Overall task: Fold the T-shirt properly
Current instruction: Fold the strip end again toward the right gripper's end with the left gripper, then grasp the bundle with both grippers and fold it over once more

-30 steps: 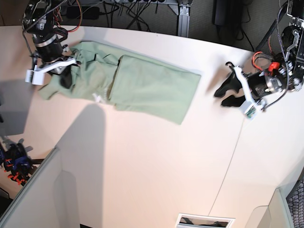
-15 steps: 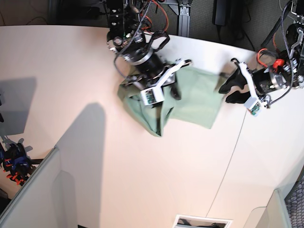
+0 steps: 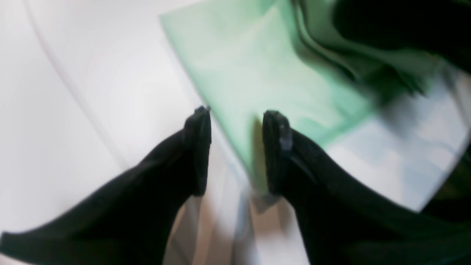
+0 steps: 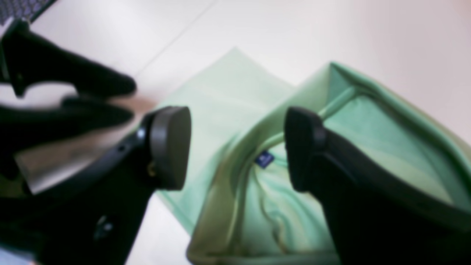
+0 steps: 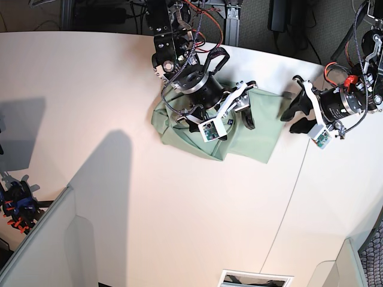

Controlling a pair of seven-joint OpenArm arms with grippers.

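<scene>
The pale mint-green T-shirt (image 5: pixel 251 134) lies folded over in a short bundle at the back middle of the table. My right gripper (image 5: pixel 222 119) hovers over it, open and empty. In the right wrist view its fingers (image 4: pixel 171 147) straddle the collar and small blue tag (image 4: pixel 264 159) of the shirt (image 4: pixel 228 95). My left gripper (image 5: pixel 292 118) is open at the shirt's right edge. In the left wrist view the gripper (image 3: pixel 238 147) has the flat edge of the shirt (image 3: pixel 257 73) running between its fingertips. The placket and logo are hidden.
The white table (image 5: pixel 119 89) has a seam (image 5: pixel 287 197) running down its right side. Cables and a metal frame (image 5: pixel 230 18) sit behind the back edge. A grey panel (image 5: pixel 36 251) stands at the lower left, and a slot (image 5: pixel 257 278) at the front edge.
My right arm swept from the far left to the middle, carrying the shirt's collar end over the rest. The long spread shirt is now a short bundle. My left gripper barely moved.
</scene>
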